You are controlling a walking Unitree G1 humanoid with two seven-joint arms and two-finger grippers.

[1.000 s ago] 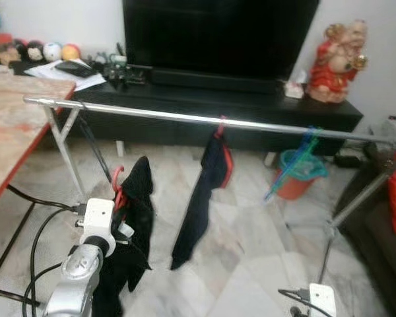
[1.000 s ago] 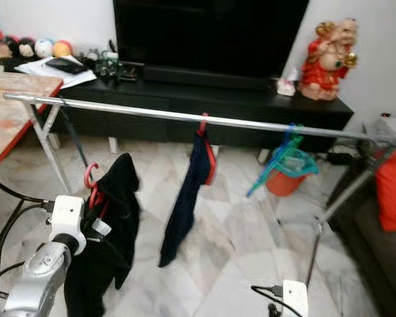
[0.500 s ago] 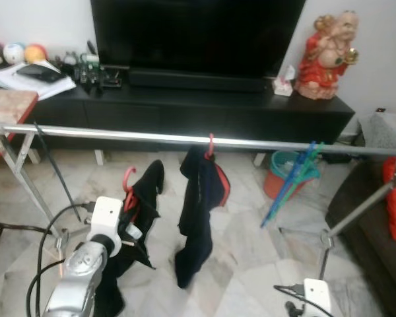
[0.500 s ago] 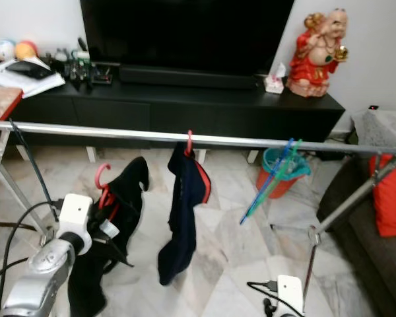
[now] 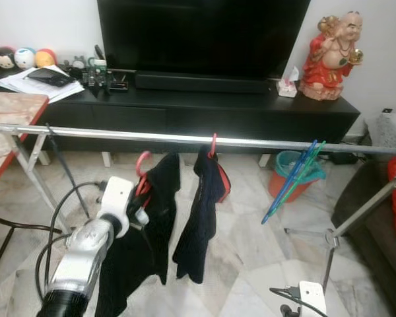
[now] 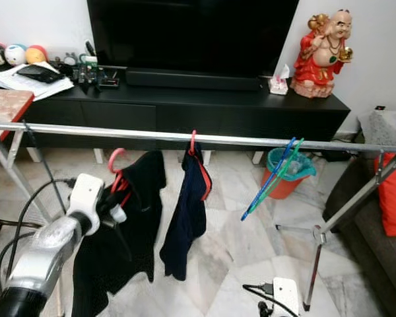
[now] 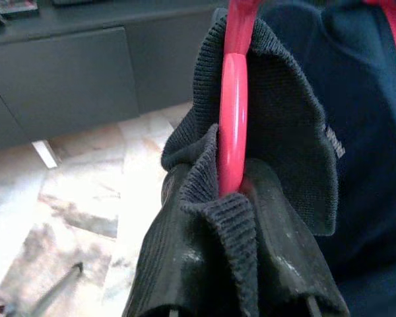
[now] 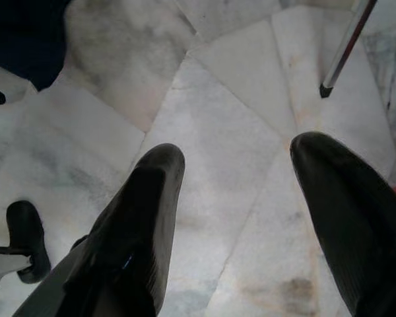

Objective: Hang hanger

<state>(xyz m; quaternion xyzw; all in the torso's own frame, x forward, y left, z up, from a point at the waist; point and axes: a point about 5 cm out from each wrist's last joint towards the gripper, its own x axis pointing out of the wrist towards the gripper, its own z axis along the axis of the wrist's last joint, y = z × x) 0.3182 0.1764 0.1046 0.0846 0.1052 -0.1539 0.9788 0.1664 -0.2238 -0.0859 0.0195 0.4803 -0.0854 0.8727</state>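
Observation:
My left gripper (image 5: 140, 210) is shut on a red hanger (image 5: 142, 173) that carries a black garment (image 5: 160, 218). The hanger's hook (image 6: 114, 160) is raised just below the silver clothes rail (image 5: 152, 137), a little left of a dark navy garment (image 5: 204, 211) hanging from the rail on its own red hanger. In the left wrist view the red hanger neck (image 7: 233, 132) runs between my fingers, wrapped in black knit collar (image 7: 277, 125). My right gripper (image 8: 237, 198) hangs low over the marble floor, open and holding nothing.
Blue and green empty hangers (image 5: 292, 181) dangle from the rail at the right. A black TV console (image 5: 218, 109) with a TV and a red figurine (image 5: 330, 56) stands behind. A red-edged table (image 5: 10, 129) is at the left, a sofa (image 5: 383, 211) at the right, an orange bucket (image 5: 287, 178) beyond the rail.
My left arm has lifted the hanger with the black garment up and rightward toward the rail, close beside the navy garment. The camera view has shifted as I moved.

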